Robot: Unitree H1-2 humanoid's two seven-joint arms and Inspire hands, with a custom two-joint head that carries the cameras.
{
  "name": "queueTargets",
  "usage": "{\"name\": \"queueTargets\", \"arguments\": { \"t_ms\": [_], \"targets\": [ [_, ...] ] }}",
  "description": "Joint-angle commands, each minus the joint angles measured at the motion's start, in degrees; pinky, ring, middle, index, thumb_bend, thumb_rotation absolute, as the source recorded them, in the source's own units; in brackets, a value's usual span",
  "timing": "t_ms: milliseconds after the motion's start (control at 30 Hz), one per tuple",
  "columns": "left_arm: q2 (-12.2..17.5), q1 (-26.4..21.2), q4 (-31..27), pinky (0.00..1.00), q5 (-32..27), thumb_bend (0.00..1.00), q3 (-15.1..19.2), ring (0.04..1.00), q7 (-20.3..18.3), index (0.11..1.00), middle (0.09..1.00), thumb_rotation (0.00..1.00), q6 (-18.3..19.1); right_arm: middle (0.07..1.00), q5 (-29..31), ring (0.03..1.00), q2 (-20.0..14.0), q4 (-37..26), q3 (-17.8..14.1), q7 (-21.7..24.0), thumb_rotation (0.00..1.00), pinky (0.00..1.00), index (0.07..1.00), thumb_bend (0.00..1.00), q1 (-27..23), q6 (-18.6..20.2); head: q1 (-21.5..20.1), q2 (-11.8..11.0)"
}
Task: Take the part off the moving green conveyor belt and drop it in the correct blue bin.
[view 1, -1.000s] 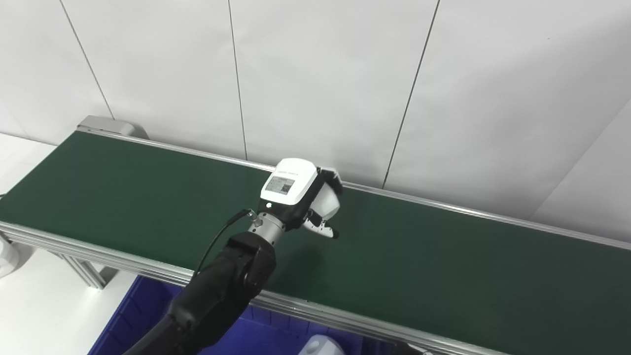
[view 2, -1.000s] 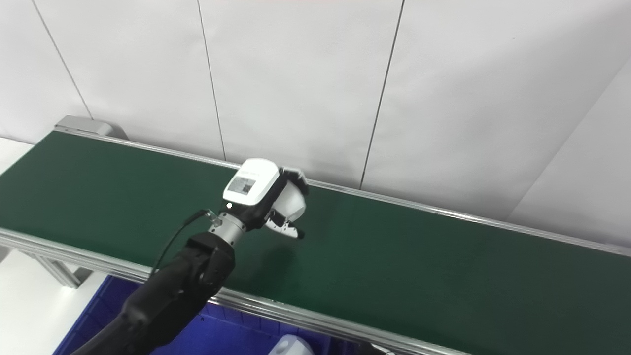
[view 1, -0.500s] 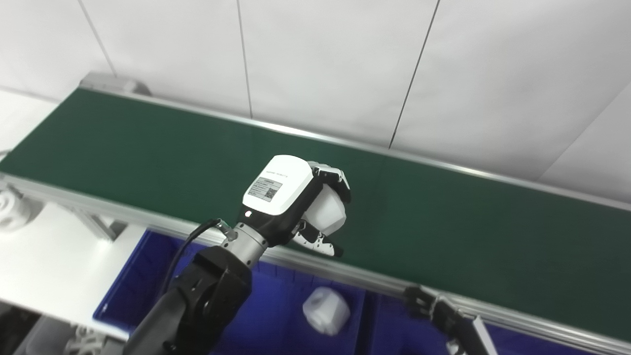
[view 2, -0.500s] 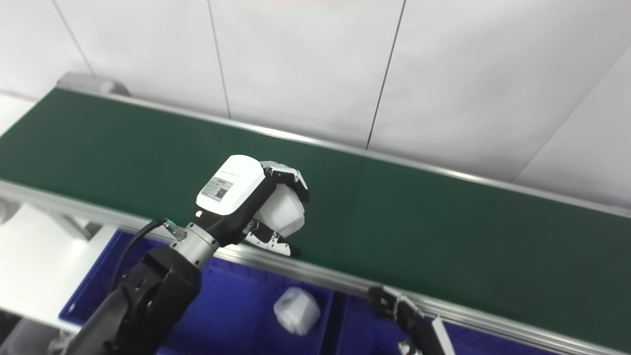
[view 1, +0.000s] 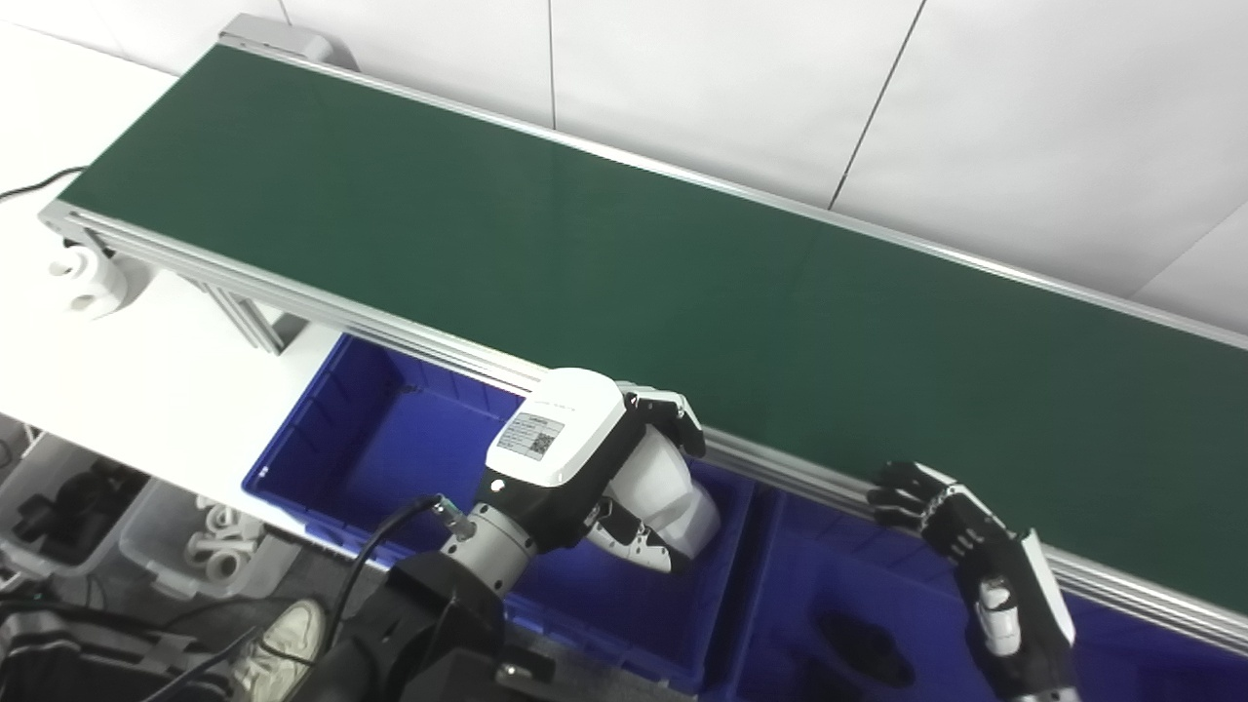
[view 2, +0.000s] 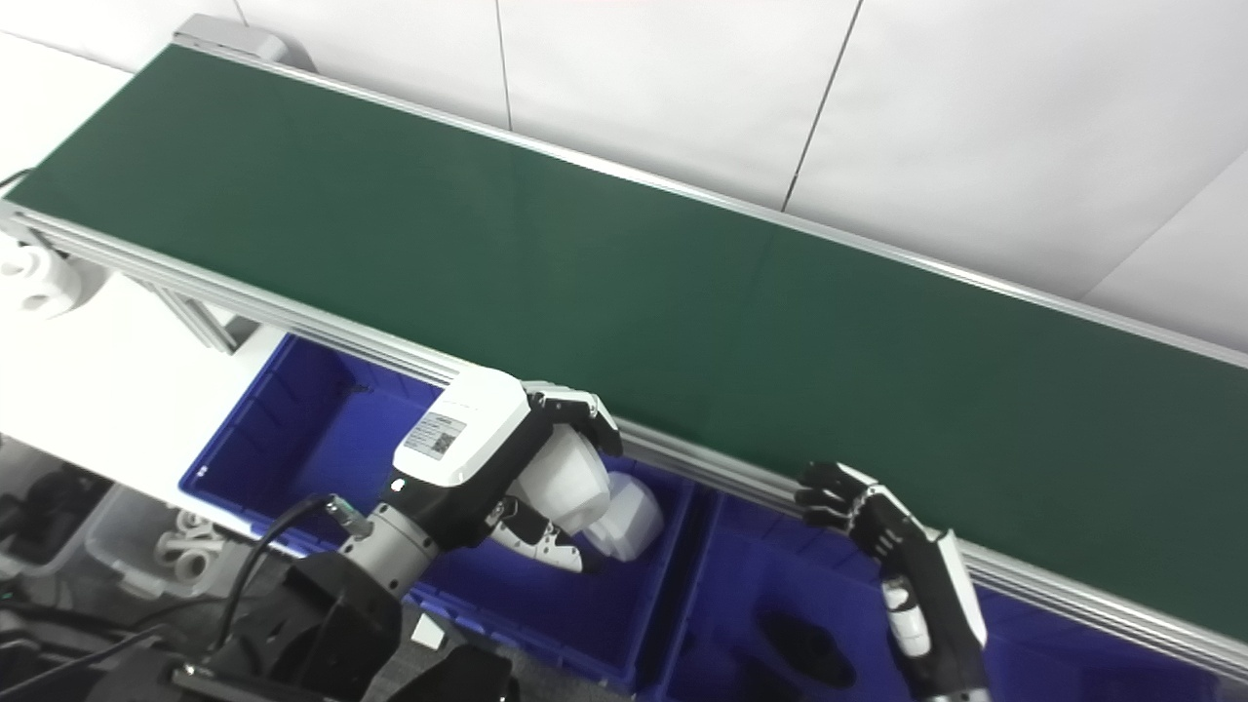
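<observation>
My left hand [view 1: 585, 458] is shut on a white rounded part [view 2: 565, 478] and hangs over the right end of the left blue bin [view 1: 390, 439], just in front of the belt's near rail. A second white part [view 2: 634, 512] lies in that bin, right beside the held one. The green conveyor belt [view 1: 585, 244] runs from upper left to lower right with nothing on it. Above the right blue bin [view 1: 809, 546], my right hand [view 1: 960, 531] is open, its fingers loosely curled and holding nothing.
A dark item [view 1: 863, 648] lies in the right bin. A white fitting [view 1: 88, 278] sits on the white table by the belt's left end. Below the table are clear boxes of black or white parts [view 1: 210, 556] and a shoe [view 1: 283, 643].
The camera has tilted down. My left hand has carried the white part from above the belt, back over its near rail, to above the left bin. The right hand has come into view.
</observation>
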Motion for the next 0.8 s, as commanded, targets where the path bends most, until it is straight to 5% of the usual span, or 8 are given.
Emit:
{"name": "queueTargets", "arguments": {
  "t_ms": [0,600,700,767],
  "targets": [
    [-0.3,-0.4,0.4,0.29,0.2,0.51,0.3,0.358,4.0,0.542,0.431,0.0,-3.0,0.757,1.1,0.721,-0.6,-0.7,-0.7,0.6,0.99,0.67,0.761,0.94,-0.1,0.1,0.1,0.0],
    [-0.9,-1.4,1.6,0.33,3.7,0.51,2.9,0.391,7.6,0.537,0.434,0.0,-2.9,0.754,0.3,0.722,-0.4,-0.7,-1.0,0.5,1.0,0.68,0.759,0.93,0.8,-1.0,-0.6,-1.0],
    [-0.9,-1.0,1.0,0.49,7.6,0.52,2.7,0.583,6.6,0.501,0.626,0.05,-2.2,0.755,0.4,0.722,-0.4,-0.9,-0.9,0.6,1.0,0.68,0.76,0.93,0.8,-0.7,-0.4,-1.0],
    [-1.0,-0.6,0.3,0.68,10.2,0.84,2.4,0.762,4.8,0.693,0.8,0.31,-1.4,0.756,0.2,0.719,-0.4,-1.2,-0.9,0.4,0.99,0.67,0.762,0.93,1.0,-0.3,-0.4,-0.9]
  ]
}}
